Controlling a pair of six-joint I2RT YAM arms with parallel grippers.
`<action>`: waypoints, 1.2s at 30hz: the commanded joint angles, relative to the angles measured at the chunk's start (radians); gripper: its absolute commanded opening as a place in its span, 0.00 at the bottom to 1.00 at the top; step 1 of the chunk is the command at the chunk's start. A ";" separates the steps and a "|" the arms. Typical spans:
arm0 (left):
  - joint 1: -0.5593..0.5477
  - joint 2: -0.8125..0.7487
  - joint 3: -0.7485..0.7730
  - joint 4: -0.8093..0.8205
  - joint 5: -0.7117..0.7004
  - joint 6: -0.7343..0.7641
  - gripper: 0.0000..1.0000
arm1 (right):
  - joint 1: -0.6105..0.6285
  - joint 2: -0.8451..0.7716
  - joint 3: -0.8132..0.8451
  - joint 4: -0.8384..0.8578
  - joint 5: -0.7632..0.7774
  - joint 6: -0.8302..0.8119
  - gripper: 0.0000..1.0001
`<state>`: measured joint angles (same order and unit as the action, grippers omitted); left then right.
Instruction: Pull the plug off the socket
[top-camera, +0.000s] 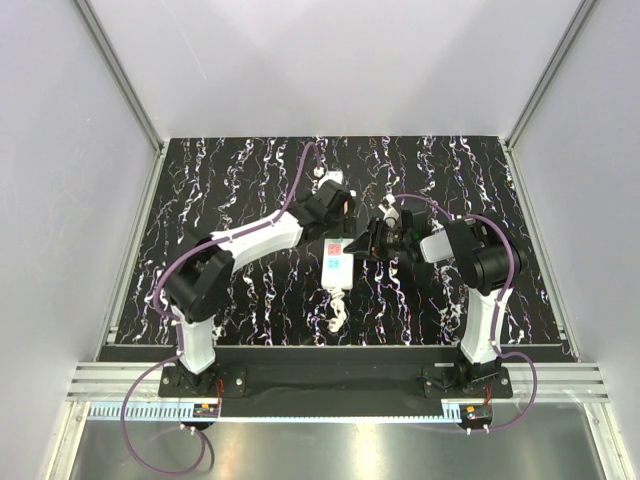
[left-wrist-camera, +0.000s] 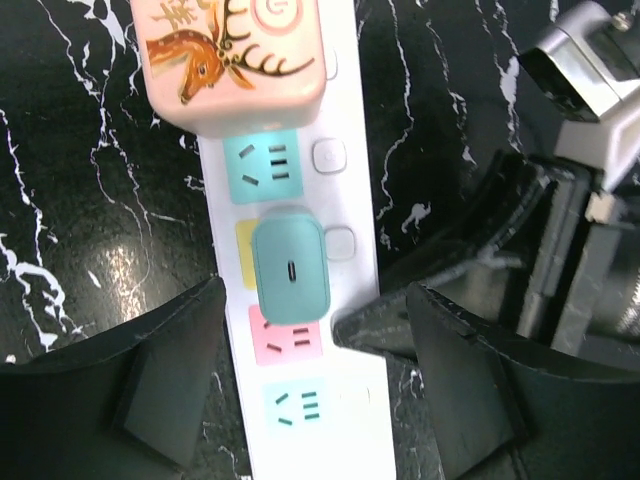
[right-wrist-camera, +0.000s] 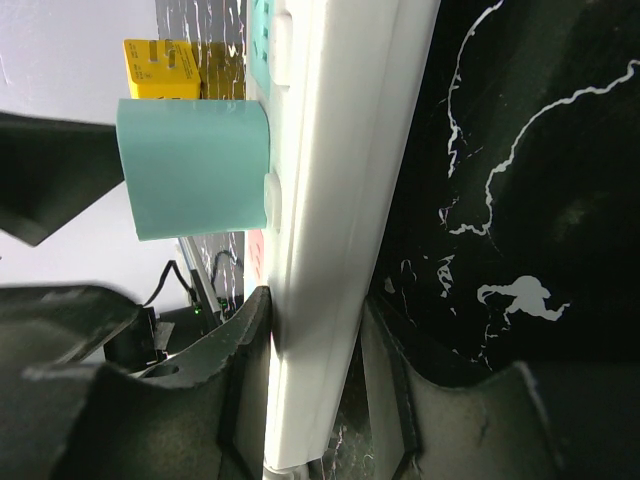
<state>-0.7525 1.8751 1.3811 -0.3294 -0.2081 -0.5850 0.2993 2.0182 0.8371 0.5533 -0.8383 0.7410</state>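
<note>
The socket, a long white power strip (left-wrist-camera: 355, 190) with coloured outlets, lies on the black marbled table and also shows in the top view (top-camera: 338, 265). A teal plug (left-wrist-camera: 290, 265) sits in its yellow outlet and sticks out sideways in the right wrist view (right-wrist-camera: 195, 170). My left gripper (left-wrist-camera: 315, 335) is open, one finger on each side of the strip just below the plug, touching nothing. My right gripper (right-wrist-camera: 315, 375) is shut on the strip's long edge (right-wrist-camera: 330, 250) beside the plug; its finger (left-wrist-camera: 400, 320) shows at the strip's right side.
A pink adapter with a deer picture (left-wrist-camera: 235, 60) is plugged in at the strip's far end. A yellow block (right-wrist-camera: 160, 68) shows beyond the teal plug. The strip's knotted white cord (top-camera: 335, 318) lies towards the table's near edge. Both arms meet over mid-table.
</note>
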 joint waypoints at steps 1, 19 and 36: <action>0.002 0.036 0.065 0.000 -0.043 -0.015 0.78 | 0.017 0.022 -0.009 -0.049 0.048 -0.060 0.00; 0.002 0.075 0.093 0.009 -0.059 0.005 0.12 | 0.017 0.024 -0.004 -0.075 0.076 -0.065 0.00; 0.004 -0.079 -0.017 0.150 -0.024 -0.047 0.00 | 0.017 0.050 0.000 -0.095 0.125 -0.022 0.00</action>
<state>-0.7475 1.9095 1.3571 -0.3099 -0.2356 -0.6128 0.3080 2.0247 0.8448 0.5392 -0.8387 0.7654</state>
